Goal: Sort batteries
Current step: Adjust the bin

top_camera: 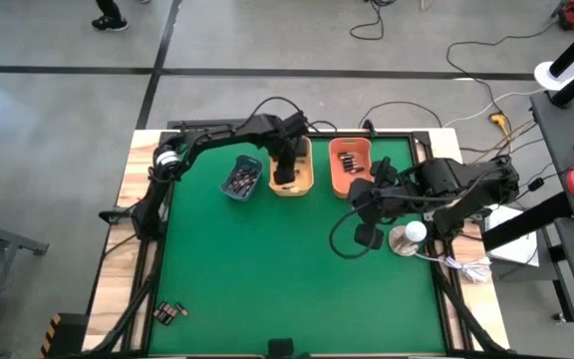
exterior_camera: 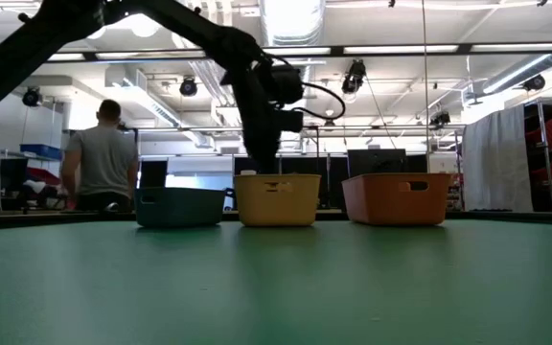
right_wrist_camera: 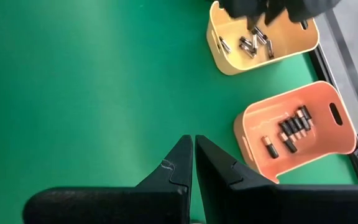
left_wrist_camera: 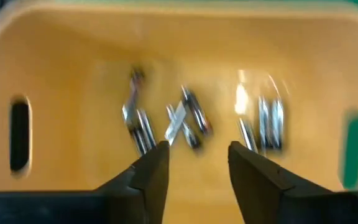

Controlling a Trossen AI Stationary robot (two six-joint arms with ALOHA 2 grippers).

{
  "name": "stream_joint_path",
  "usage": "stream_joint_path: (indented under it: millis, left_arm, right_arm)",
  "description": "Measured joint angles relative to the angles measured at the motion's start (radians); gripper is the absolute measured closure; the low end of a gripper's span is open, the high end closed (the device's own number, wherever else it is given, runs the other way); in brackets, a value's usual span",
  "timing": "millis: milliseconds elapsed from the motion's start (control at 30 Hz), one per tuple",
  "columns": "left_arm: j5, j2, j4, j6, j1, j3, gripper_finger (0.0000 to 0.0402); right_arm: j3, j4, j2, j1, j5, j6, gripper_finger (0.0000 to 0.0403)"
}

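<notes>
The work surface is a green mat [top_camera: 287, 269] on a wood-edged table, set on a grey floor with cables trailing at the far right. Beyond the table lies an open workshop, where a person [exterior_camera: 103, 158] in a grey shirt stands with back turned.

Three bins stand in a row along the far edge of the mat: a grey-blue bin [top_camera: 241, 179], a yellow bin [top_camera: 292, 166] and an orange bin [top_camera: 348, 165]. The grey-blue bin sits slightly skewed; the other two stand square, close beside each other.

The left gripper [left_wrist_camera: 193, 163] is lowered into the yellow bin, fingers apart, nothing between them. Beneath it, silvery batteries [left_wrist_camera: 185, 121] lie scattered on the bin floor, some crossing one another.

The right gripper [right_wrist_camera: 194, 160] hangs over bare mat, near the orange bin on its near side. Its fingers are pressed together with nothing held.

In the orange bin, dark batteries [right_wrist_camera: 289, 133] lie mostly side by side. The grey-blue bin also holds dark cells [top_camera: 243, 179]; their type cannot be made out.

A small cluster of loose batteries [top_camera: 170, 313] lies on the mat at the near left corner, well apart from all bins and both grippers.
</notes>
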State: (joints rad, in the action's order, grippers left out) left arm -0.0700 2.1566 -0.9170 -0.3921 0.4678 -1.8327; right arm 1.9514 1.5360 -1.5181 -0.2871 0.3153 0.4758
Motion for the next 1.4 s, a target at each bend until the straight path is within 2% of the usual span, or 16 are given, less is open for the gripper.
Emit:
stream_joint_path:
  millis: [100, 200, 500, 1000, 1300, 1400]
  left_arm:
    - [-0.001, -0.013, -0.148, -0.045, 0.000, -0.033, 0.0244]
    - [-0.002, -0.030, -0.221, -0.082, 0.004, -0.020, 0.0243]
    - [0.003, -0.039, -0.199, -0.071, 0.032, 0.089, 0.0247]
    - [0.004, -0.054, -0.190, -0.068, 0.072, 0.096, 0.0247]
    - [-0.029, -0.061, -0.190, -0.043, 0.056, 0.096, 0.0247]
    - [-0.072, -0.063, -0.191, -0.040, 0.029, 0.096, 0.0247]
  right_arm:
    - [0.000, 0.000, 0.000, -0.001, 0.000, -0.001, 0.0390]
    - [-0.001, -0.001, 0.000, 0.000, 0.000, -0.002, 0.0390]
    - [-0.041, -0.004, 0.002, -0.003, -0.009, 0.048, 0.0390]
    - [-0.049, -0.004, 0.003, -0.002, -0.003, 0.046, 0.0390]
    - [-0.049, -0.006, 0.003, 0.000, 0.000, 0.048, 0.0390]
    - [-0.049, -0.008, 0.003, -0.001, 0.000, 0.049, 0.0390]
